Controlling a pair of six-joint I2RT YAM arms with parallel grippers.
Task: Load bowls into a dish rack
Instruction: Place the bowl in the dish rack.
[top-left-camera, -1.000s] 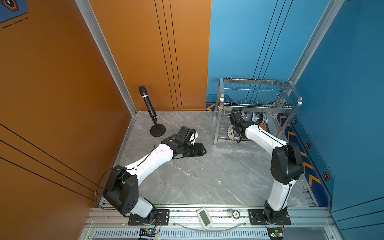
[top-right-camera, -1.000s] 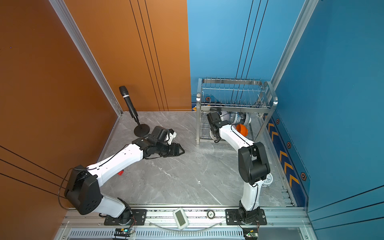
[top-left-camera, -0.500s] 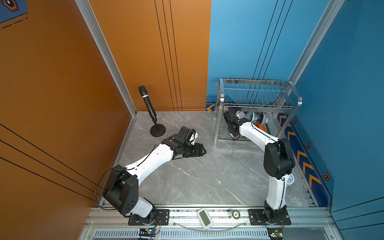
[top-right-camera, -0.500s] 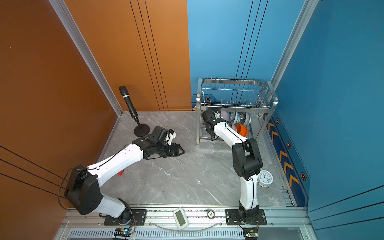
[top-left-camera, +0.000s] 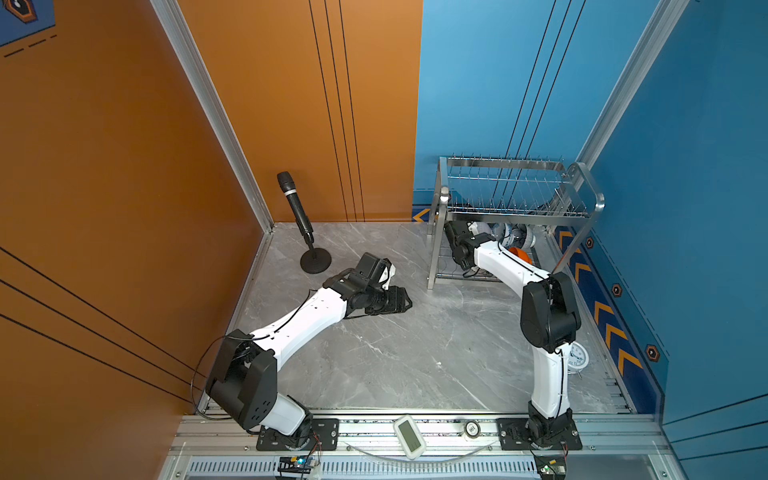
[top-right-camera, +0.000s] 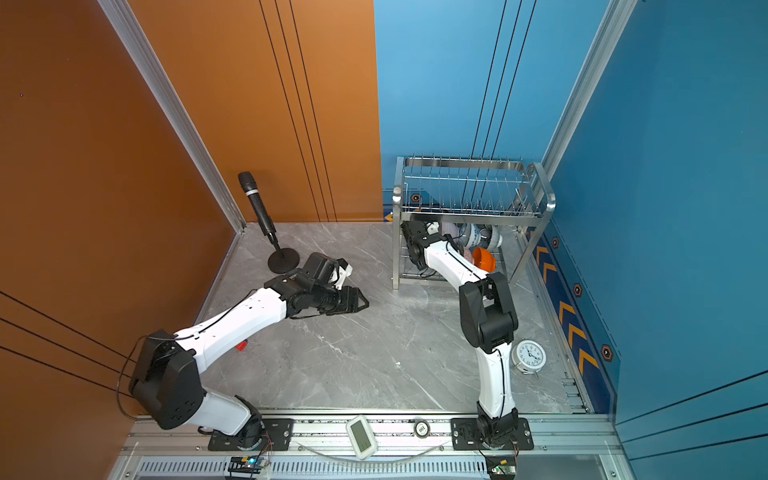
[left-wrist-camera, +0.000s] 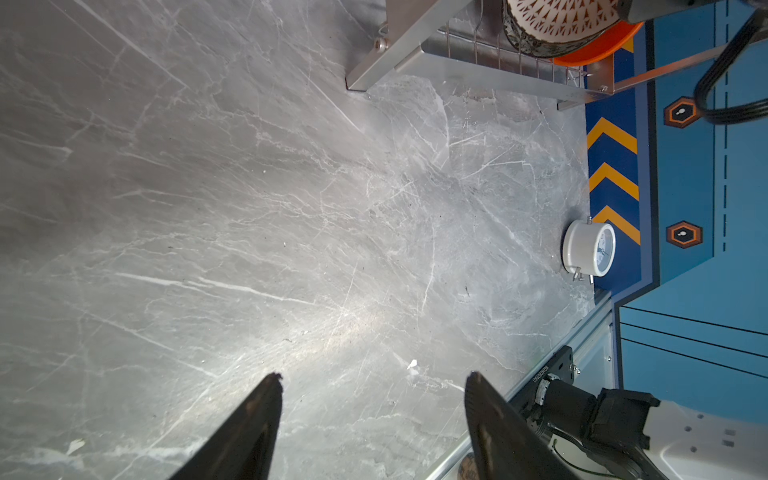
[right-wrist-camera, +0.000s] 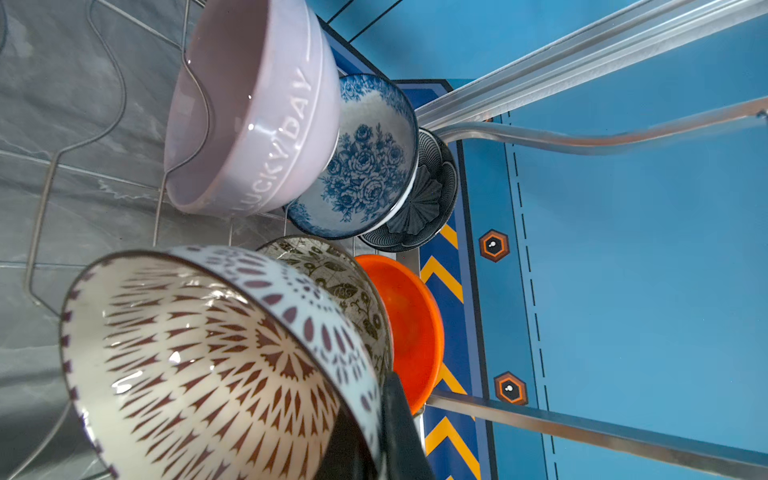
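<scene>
Reaching under the upper tier of the dish rack (top-left-camera: 515, 214), your right hand (right-wrist-camera: 372, 419) is clamped on the rim of the white lattice bowl (right-wrist-camera: 199, 357), one finger inside and one outside.

The bowl stands on edge in the lower tier, nested close against the leaf-patterned bowl (right-wrist-camera: 332, 286), with the orange bowl (right-wrist-camera: 409, 332) behind that. The second row runs alongside: lilac bowl (right-wrist-camera: 249, 112), floral bowl (right-wrist-camera: 365, 166) and dark blue petal bowl (right-wrist-camera: 428, 195), nested the same way.

Whether the lattice bowl's lower rim sits on the wires: cannot tell.

Judgement: the bowl's axis runs along its row, pointing away from your wrist, so let go and draw straight back.

Left hand (left-wrist-camera: 372, 376): fingers apart, empty, over the bench (left-wrist-camera: 291, 208), well apart from the rack.
</scene>
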